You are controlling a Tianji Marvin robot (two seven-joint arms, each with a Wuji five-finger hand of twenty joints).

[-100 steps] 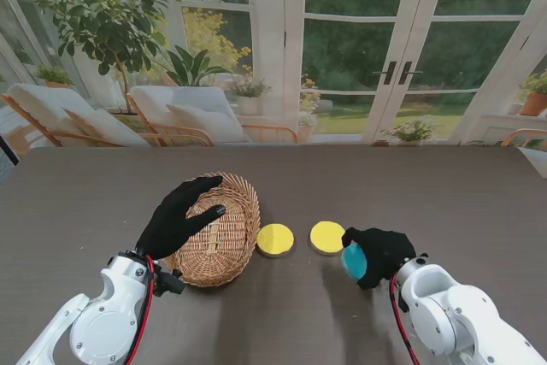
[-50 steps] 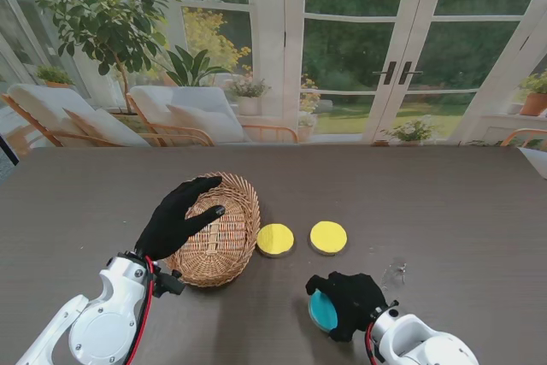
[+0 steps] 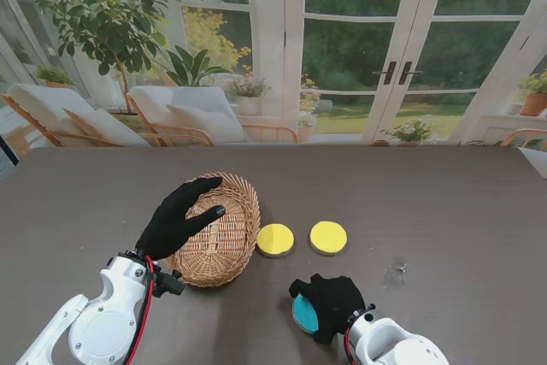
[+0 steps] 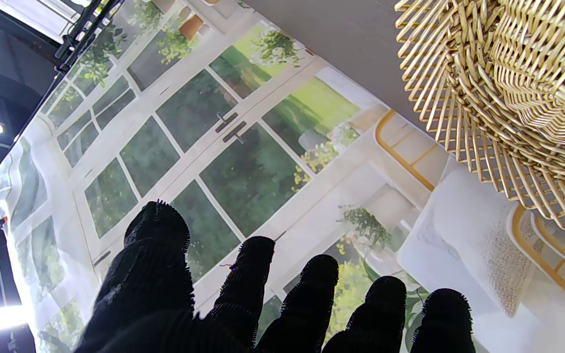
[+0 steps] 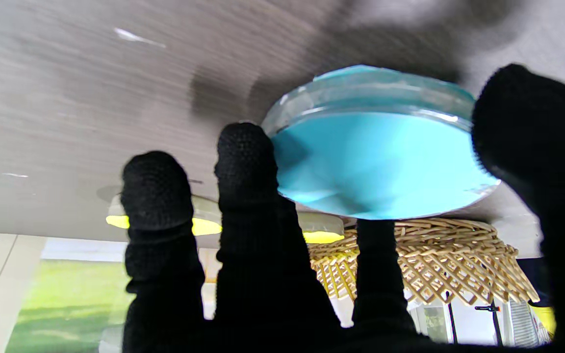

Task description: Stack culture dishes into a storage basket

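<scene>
Wicker basket (image 3: 215, 232): sits left of centre on the tabletop (image 3: 461, 203); no dish shows inside it from the stand view, though the left hand covers part of it.
Left hand (image 3: 178, 215): fingers spread, holding nothing, held up well above the basket's left side.
Right hand (image 3: 327, 303): closed round the blue dish (image 3: 304, 314), thumb on one side and fingers on the other in the wrist view, near me and right of the basket.
Blue dish: tilted on edge in the grip, down at the tabletop, well short of the basket.
Yellow dishes: one (image 3: 275, 239) lies just beside the basket's right rim, the other (image 3: 328, 237) a little farther right; both flat and untouched.
Small clear thing (image 3: 394, 273): on the tabletop to the right; too small to identify.
Progress: judged early, nothing stacked that can be seen.
Left to do: carry the blue dish over the rim, set it flat, then both yellow ones on top.
</scene>
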